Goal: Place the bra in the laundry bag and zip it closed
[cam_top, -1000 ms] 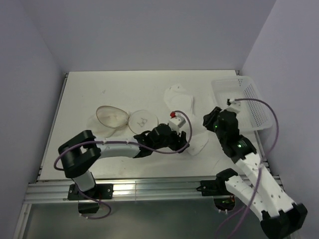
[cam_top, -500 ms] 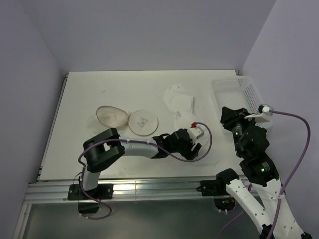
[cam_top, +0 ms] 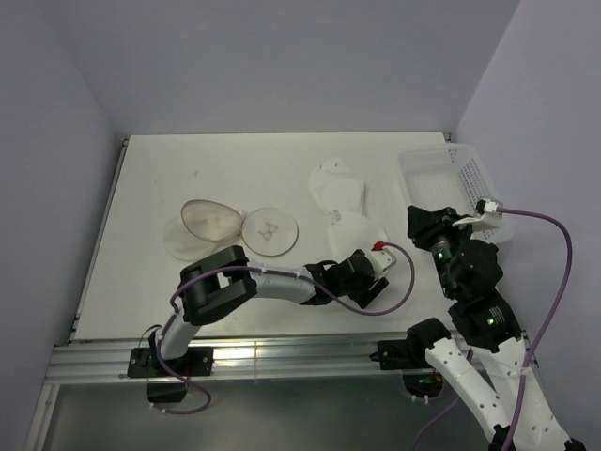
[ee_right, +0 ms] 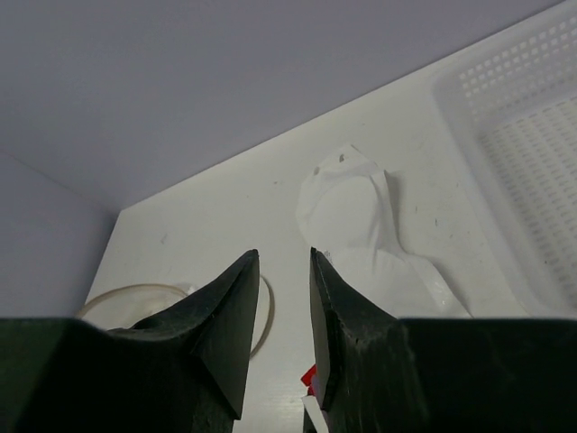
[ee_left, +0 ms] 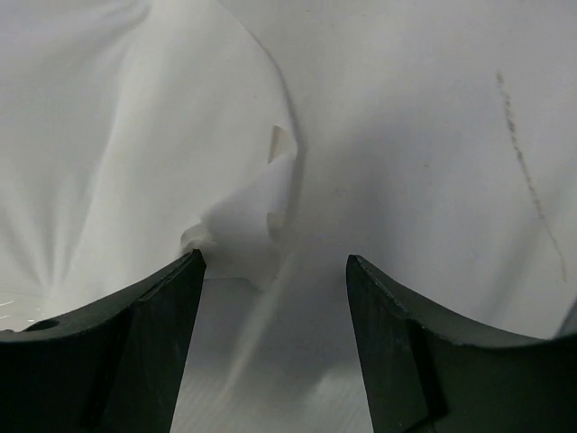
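Note:
The white bra lies crumpled on the table right of centre, and its lower cup sits just beyond my left gripper. In the left wrist view the left gripper is open and empty, low over the table, with a fold of bra fabric just ahead of its tips. The laundry bag lies open at centre left, its printed round face flat beside it. My right gripper is raised right of the bra. Its jaws stand a narrow gap apart and hold nothing, looking across the table toward the bra.
A white perforated plastic basket stands at the right edge of the table and shows in the right wrist view. The left arm stretches across the near middle of the table. Purple walls close in the back and both sides.
My left gripper has slid right along the near side of the bra. My right arm has pulled back to the right and risen off the bra. The lower cup now lies farther back.

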`<state>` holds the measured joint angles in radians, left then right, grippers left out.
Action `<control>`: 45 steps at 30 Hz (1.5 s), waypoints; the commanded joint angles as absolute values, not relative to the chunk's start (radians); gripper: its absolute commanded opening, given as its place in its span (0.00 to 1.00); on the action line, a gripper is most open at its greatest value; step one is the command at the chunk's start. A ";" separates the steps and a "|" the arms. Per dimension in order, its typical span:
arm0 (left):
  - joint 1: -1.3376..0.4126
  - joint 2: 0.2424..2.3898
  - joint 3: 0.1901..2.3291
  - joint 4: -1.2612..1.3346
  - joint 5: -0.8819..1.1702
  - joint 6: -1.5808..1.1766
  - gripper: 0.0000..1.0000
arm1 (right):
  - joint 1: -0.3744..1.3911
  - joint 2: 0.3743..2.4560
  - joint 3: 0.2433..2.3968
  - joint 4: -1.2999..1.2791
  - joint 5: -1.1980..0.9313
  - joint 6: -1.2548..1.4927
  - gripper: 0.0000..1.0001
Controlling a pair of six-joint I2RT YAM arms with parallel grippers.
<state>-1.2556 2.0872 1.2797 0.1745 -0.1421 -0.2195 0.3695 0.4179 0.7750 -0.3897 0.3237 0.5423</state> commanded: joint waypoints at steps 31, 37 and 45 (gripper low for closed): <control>-1.255 2.068 1.267 0.192 -0.179 -0.091 0.79 | 0.368 0.410 0.750 -0.342 0.238 0.508 0.33; -1.241 2.101 1.295 0.210 -0.213 -0.066 0.66 | 0.368 0.405 0.730 -0.324 0.209 0.522 0.33; -1.239 1.958 1.192 0.252 -0.322 -0.080 0.00 | 0.370 0.391 0.752 -0.331 0.248 0.520 0.33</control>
<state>-1.2423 2.0716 1.2324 0.2211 -0.2512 -0.0715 0.3695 0.4076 0.7345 -0.3672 0.2245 0.5232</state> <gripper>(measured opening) 0.023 0.328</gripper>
